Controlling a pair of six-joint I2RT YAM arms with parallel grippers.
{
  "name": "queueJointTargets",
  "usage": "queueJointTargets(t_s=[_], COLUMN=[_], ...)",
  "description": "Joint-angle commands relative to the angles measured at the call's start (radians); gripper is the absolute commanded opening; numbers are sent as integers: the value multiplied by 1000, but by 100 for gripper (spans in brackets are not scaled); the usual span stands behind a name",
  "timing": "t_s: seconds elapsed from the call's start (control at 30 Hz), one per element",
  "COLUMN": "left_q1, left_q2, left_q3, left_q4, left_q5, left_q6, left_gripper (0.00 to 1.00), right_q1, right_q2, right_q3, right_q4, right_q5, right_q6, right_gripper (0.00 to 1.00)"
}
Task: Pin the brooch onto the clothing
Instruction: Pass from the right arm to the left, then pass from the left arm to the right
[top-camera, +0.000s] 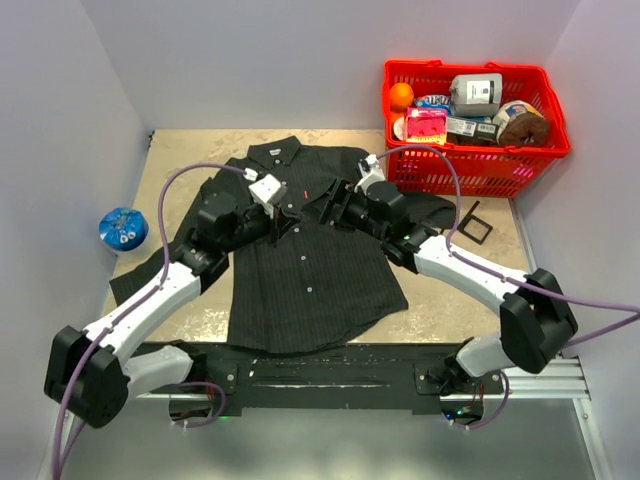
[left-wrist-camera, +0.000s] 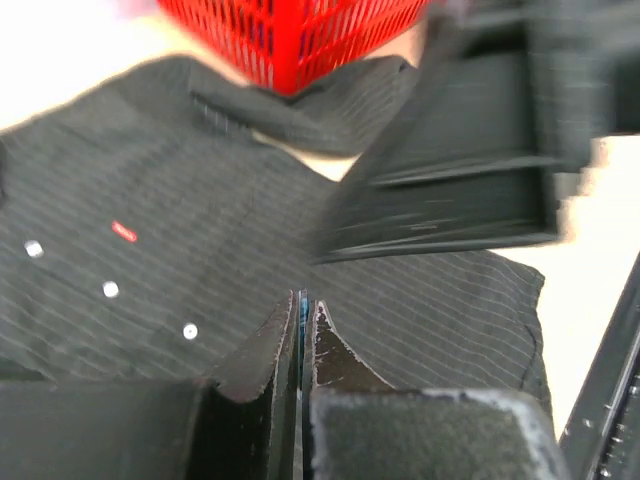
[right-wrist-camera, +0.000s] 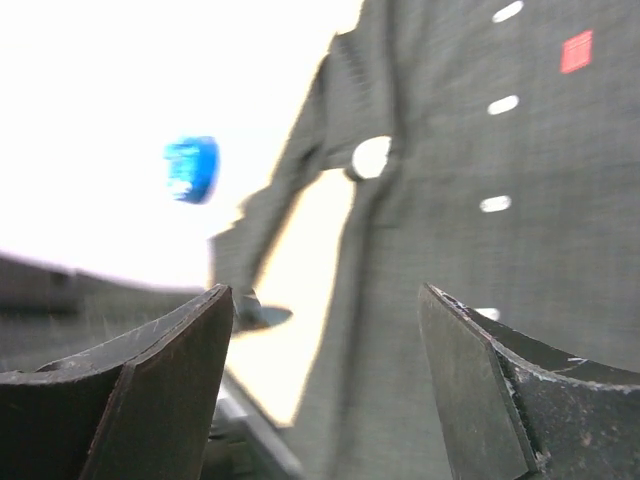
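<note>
From above, your red basket (top-camera: 480, 172) in the far right corner holds an orange (top-camera: 401, 96), a pink packet (top-camera: 426, 126), a grey jug (top-camera: 476, 94) and a brown round item (top-camera: 523, 128) among other packs. The shirt (top-camera: 310, 280) lies flat mid-table, collar toward the far wall. The left gripper (top-camera: 283, 226) and right gripper (top-camera: 328, 206) face each other over its chest, near the button line.

In your left wrist view the jaws are clamped together above the shirt front. A thin bluish sliver (left-wrist-camera: 301, 310) shows in their seam, and I cannot tell what it is. The red tag (left-wrist-camera: 124, 231) sits to their left.

In your right wrist view the jaws are spread wide, gripping nothing, with shirt fabric beyond them.
</note>
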Motion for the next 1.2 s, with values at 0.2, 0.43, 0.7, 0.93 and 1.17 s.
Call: queueJointTargets(t_s=[0.2,0.43,0.7,0.93,1.17], left_q1=[-120,-149,-195,-299,-340], left_q2=[-90,-92,-88,-30,14], left_q3=[-119,-146,-161,-147,-146], left_q4=[203,244,275,309,284], left_q5=[-329,-391,-467,-540,-581], left_q6=[168,176,182,242,288], left_gripper=[0,0,0,0,1], right_q1=[4,7,24,30,29], right_q2=[63,82,122,144,139], right_q3=[-45,-59,-61,-93,-108], right_q4=[316,338,390,453,442], right_q5=[-114,-126,-146,-162,-152], right_q6=[409,472,519,567,562], right_gripper=[75,74,72,66,47])
